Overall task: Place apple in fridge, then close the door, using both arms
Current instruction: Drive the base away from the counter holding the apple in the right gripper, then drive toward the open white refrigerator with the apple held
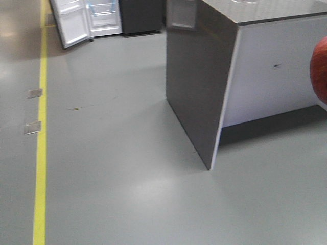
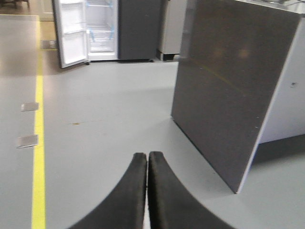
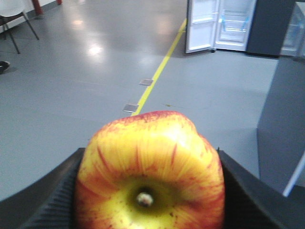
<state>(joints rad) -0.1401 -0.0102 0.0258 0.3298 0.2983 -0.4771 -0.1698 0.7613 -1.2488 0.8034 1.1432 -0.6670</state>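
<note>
- No text, label, brand, number or sign can be read in any view.
- A small dark mark point(image 1: 276, 66) is seen on the white side panel of the grey-sided counter island point(image 1: 276, 97), but it is too blurred to be read.

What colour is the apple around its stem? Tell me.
The apple is yellow around the stem, streaked red toward its edges; clearest in the right wrist view.
</note>
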